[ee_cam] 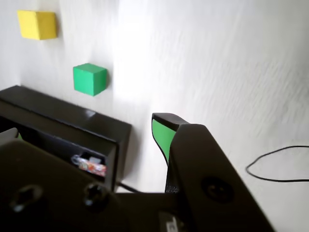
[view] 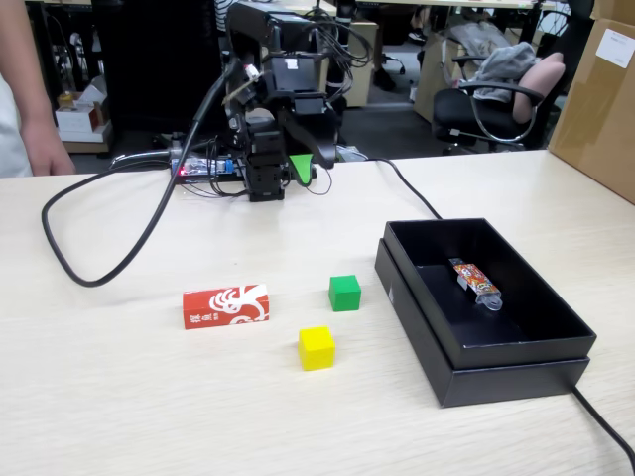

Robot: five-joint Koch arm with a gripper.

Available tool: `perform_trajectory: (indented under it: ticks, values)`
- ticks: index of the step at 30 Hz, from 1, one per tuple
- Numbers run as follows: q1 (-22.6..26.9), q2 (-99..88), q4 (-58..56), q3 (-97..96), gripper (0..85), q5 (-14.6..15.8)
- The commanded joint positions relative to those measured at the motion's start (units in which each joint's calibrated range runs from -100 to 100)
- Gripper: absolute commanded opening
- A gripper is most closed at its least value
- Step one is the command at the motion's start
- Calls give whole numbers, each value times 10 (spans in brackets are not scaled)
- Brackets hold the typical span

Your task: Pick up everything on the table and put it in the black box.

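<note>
A: Listing the table (view: 149, 416): one red carton (view: 225, 305) with white swirl print, lying flat left of centre in the fixed view; one green cube (view: 344, 293) to its right; one yellow cube (view: 317, 348) nearer the camera, between the two and touching neither.

B: And the black box (view: 536, 352)?

A: Right side of the fixed view, open top, just beside the green cube with a small gap. Contents: one slim colourful packet (view: 476, 283) with a clear end. None of the three task items is in it.

B: Gripper (view: 303, 169)?

A: Folded back near the arm's base at the far edge, well apart from every item, holding nothing. One green-faced jaw shows in the wrist view (the other does not show clearly), so whether it is parted or closed I cannot tell.

B: Other entries?

A: Black cable (view: 99, 268) looping across the left of the table.
</note>
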Motion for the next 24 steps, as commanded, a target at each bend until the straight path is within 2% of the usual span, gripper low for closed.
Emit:
perform_trajectory:
  ticks: [1, 12, 24]
  values:
    - [4, 132, -60, 148, 503, 9]
    - [16, 388, -60, 292, 500, 44]
    - [11, 497, -60, 317, 501, 54]
